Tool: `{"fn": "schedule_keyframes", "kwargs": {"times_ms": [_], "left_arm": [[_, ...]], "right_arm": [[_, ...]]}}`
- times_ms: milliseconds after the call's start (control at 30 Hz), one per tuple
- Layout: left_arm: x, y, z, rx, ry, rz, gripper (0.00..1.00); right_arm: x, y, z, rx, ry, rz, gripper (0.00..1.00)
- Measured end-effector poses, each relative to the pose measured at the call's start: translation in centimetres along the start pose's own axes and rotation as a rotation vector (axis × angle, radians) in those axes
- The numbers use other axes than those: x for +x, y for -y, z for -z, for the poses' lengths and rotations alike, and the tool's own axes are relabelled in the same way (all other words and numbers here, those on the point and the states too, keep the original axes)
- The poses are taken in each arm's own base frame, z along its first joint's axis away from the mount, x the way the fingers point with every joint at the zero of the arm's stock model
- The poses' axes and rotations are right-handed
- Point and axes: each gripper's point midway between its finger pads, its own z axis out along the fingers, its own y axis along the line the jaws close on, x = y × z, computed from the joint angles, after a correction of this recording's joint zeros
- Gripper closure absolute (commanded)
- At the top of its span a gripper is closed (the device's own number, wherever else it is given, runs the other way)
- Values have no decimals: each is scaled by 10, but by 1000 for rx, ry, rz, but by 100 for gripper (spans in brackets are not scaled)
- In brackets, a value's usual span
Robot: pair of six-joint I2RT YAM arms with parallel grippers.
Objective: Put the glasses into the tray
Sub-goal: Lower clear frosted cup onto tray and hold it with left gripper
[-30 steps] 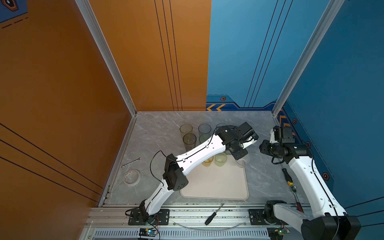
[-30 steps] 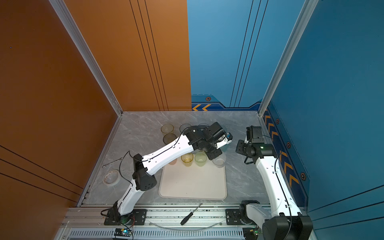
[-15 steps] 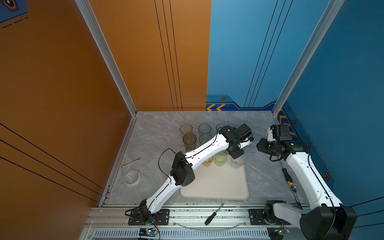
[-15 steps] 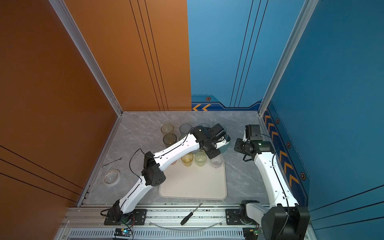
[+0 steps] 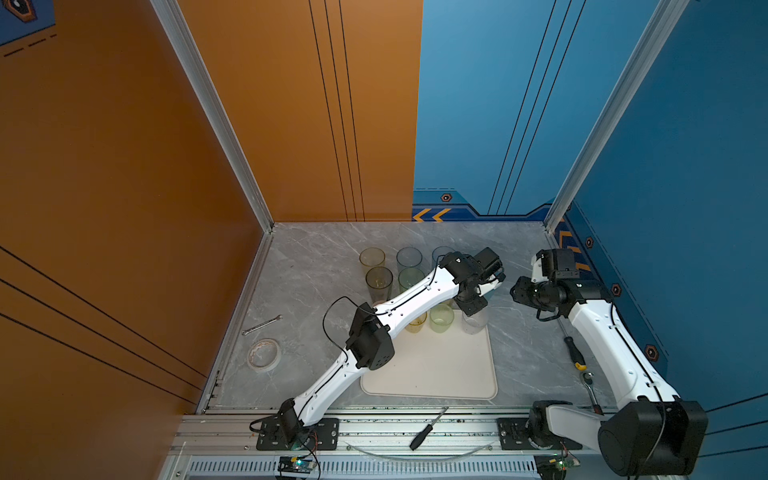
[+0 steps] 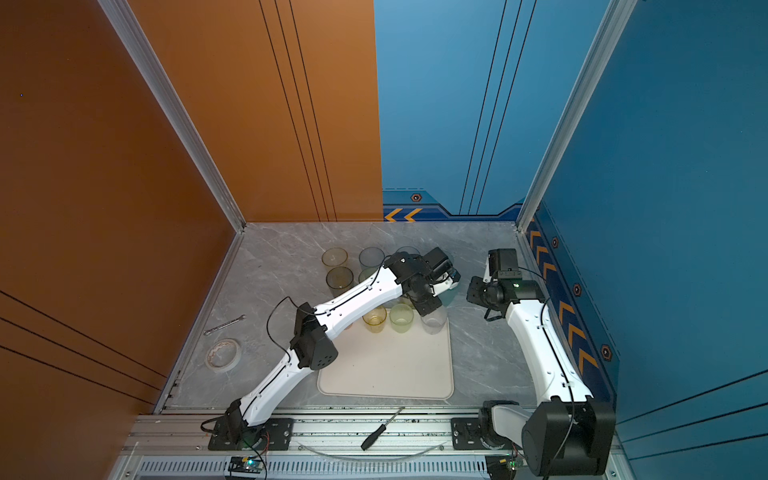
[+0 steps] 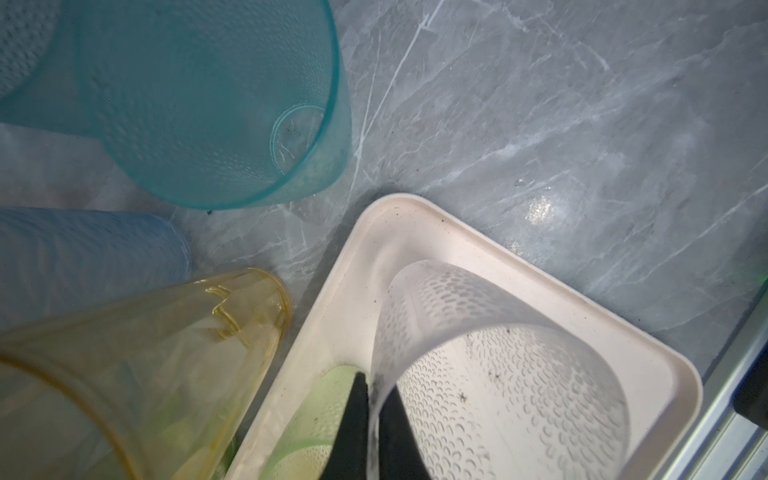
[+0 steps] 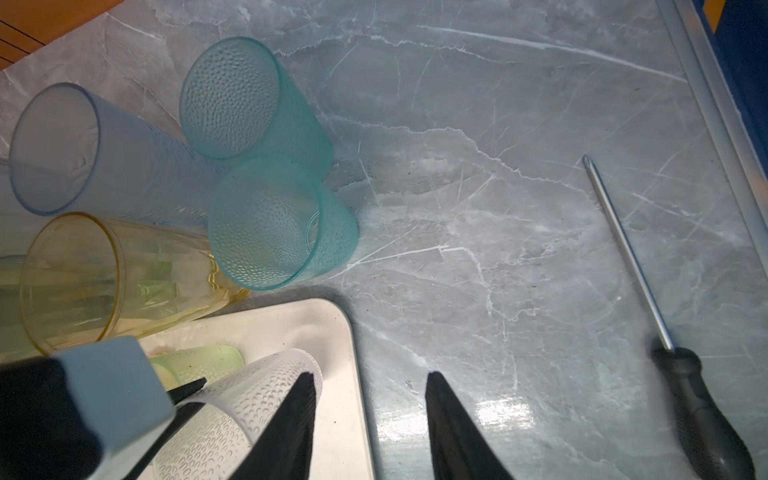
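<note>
The left gripper (image 7: 371, 419) pinches the clear glass (image 7: 511, 374) by its wall inside the tray (image 7: 415, 216) (green glass (image 7: 316, 419) alongside). The right gripper (image 8: 370, 376) hovers spread, empty.

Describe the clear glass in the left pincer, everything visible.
The clear glass is a colourless translucent tumbler, plastic-looking, with a dimpled wall and dark specks inside. It is upright, mouth up, in the far right corner of the tray, beside a green glass. The left pincer is shut on its rim, one finger inside, one outside. Whether its base rests on the tray is unclear.
</note>
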Motion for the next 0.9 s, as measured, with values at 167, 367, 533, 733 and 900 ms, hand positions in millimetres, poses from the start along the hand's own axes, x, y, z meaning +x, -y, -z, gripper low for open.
{"fn": "schedule_keyframes", "kwargs": {"times_ms": [167,367,533,733,900], "left_arm": [[1,-1,-7,3,-7,3,100],[4,-2,-16,4,-23,5,100],[4,-2,-17,4,-26,5,99],[3,-2,-17,4,-22,5,94],[3,-2,-17,3,-21,6,91]], "right_arm": [[1,0,-2,-2,-2,2,57],[2,0,-4,-3,-10,1,57],[1,0,-5,-4,-8,1,57],[1,1,-6,-1,-9,-3,57],[1,2,-6,0,-10,-4,57]]}}
